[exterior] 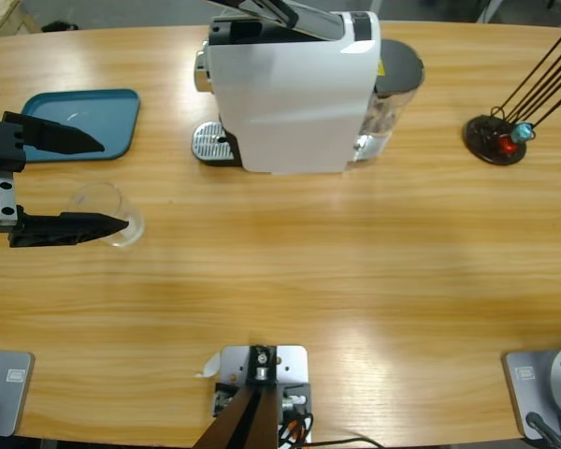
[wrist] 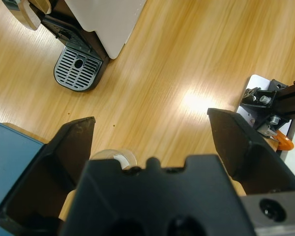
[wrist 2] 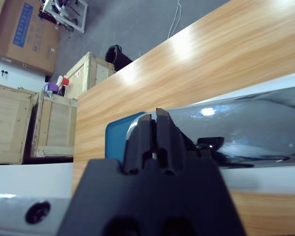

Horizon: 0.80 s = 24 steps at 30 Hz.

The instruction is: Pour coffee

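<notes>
Clear glass (exterior: 107,213) sits on the wooden worktop (exterior: 355,253) beside the blue tray (exterior: 84,122), below the left tool's (exterior: 89,182) wide-open jaws, ungripped. Can't see any coffee. Right tool (wrist 2: 154,129) is pinched closed, holding nothing, over the coffee machine (exterior: 290,89).

Wooden table (exterior: 355,281) bears coffee machine (exterior: 294,89), blue tray (exterior: 112,108), glass (exterior: 107,210).

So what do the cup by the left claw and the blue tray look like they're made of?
The cup looks like clear glass or clear plastic: the wood grain shows through its wall, and I cannot tell which of the two it is. The blue tray looks like matte moulded plastic, with an even teal colour, rounded corners and a raised rim.
</notes>
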### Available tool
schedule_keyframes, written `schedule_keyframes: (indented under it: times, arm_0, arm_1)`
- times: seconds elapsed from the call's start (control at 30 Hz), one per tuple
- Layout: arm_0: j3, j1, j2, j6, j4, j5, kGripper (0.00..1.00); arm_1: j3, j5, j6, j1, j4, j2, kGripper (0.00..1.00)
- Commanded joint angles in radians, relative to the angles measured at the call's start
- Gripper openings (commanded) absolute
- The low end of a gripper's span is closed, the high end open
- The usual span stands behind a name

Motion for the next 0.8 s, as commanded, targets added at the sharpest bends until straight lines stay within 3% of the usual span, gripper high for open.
schedule_keyframes:
  times: [0.03, 0.8]
  arm_0:
    - [0.037, -0.010, 0.019, 0.003, -0.003, 0.002, 1.000]
    - [0.041, -0.010, 0.017, -0.007, -0.017, 0.043, 1.000]
  arm_1:
    - [0.071, -0.003, -0.018, 0.027, 0.007, 0.143, 0.000]
    - [0.177, 0.007, -0.002, 0.040, 0.022, 0.245, 0.000]
